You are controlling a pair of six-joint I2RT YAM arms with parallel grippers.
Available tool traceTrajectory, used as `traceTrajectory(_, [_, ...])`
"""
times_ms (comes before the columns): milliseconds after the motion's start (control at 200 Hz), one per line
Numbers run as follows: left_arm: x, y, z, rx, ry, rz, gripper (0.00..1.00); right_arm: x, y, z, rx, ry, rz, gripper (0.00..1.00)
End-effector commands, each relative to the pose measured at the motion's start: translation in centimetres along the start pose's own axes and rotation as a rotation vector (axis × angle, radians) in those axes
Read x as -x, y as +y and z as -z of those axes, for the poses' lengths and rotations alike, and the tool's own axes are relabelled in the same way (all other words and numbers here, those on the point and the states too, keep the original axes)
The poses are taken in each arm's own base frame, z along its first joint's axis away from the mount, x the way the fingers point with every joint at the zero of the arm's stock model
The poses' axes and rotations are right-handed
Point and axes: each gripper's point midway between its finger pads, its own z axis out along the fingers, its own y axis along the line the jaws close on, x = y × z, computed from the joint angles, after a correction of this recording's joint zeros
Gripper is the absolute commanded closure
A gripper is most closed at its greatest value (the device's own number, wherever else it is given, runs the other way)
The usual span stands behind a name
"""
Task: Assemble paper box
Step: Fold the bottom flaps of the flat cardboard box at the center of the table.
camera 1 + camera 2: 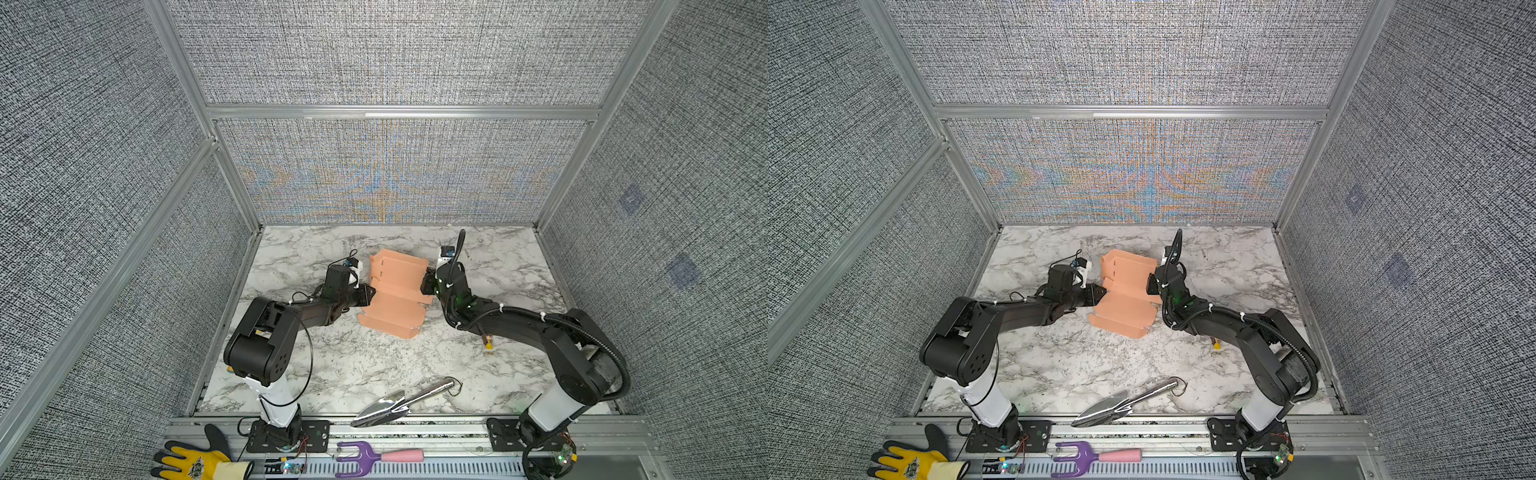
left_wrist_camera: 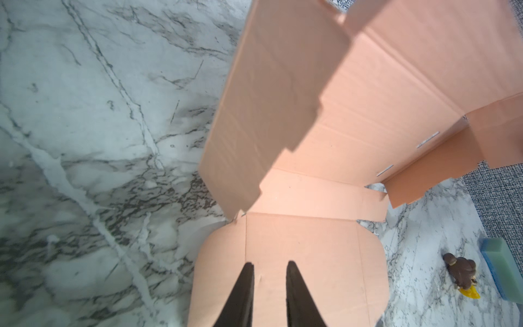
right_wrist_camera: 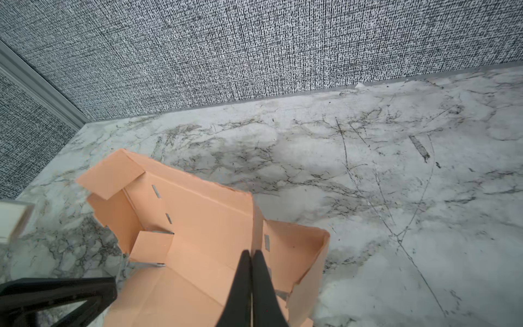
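Observation:
The paper box (image 1: 395,299) (image 1: 1125,301) is salmon-pink cardboard, partly folded, in the middle of the marble table in both top views. Its far half has raised walls and its near half lies flat. My left gripper (image 1: 371,293) (image 2: 268,264) is at the box's left side, open by a narrow gap. Its fingers are over a rounded flap, and nothing is between them. A long side flap (image 2: 268,113) stands tilted beyond them. My right gripper (image 1: 426,282) (image 3: 251,252) is at the box's right side, shut on the upper edge of an upright wall (image 3: 257,223).
A metal trowel (image 1: 399,405) lies near the table's front edge. A small brown and yellow object (image 1: 487,343) (image 2: 461,271) sits under the right arm. A yellow glove (image 1: 191,461) and a purple fork with a pink handle (image 1: 374,455) rest on the front rail. Fabric walls enclose three sides.

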Motion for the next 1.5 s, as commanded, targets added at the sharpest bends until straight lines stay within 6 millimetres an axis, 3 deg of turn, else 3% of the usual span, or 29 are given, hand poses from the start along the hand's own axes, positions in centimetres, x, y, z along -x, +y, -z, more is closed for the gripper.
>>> traceTrajectory(0, [0.3,-0.5,0.7,-0.017,-0.03,-0.035,0.76,0.7,0.5,0.1,0.022,-0.054,0.016,1.0])
traceTrajectory(185, [0.4,0.0,2.3,0.021,-0.065,-0.037,0.77,0.3,0.5,0.2,0.037,-0.066,0.031,1.0])
traceTrajectory(385, [3.3,2.7,3.9,0.167,-0.11,0.006,0.77,0.9,0.9,0.4,0.052,-0.079,0.042,1.0])
traceTrajectory(530, [6.4,2.3,3.5,0.174,-0.131,-0.052,0.73,1.4,1.2,0.6,0.061,-0.09,0.044,1.0])
traceTrajectory(635, [7.1,2.6,2.2,0.183,-0.099,-0.098,0.71,1.7,1.3,0.7,0.066,-0.093,0.042,1.0])
traceTrajectory(1011, [7.0,0.3,-0.2,0.021,-0.038,-0.191,0.68,2.6,2.0,1.1,0.086,-0.107,0.044,1.0])
traceTrajectory(1496, [6.9,-3.3,-0.2,-0.196,-0.026,-0.263,0.68,2.6,2.3,1.2,0.106,-0.106,0.052,1.0])
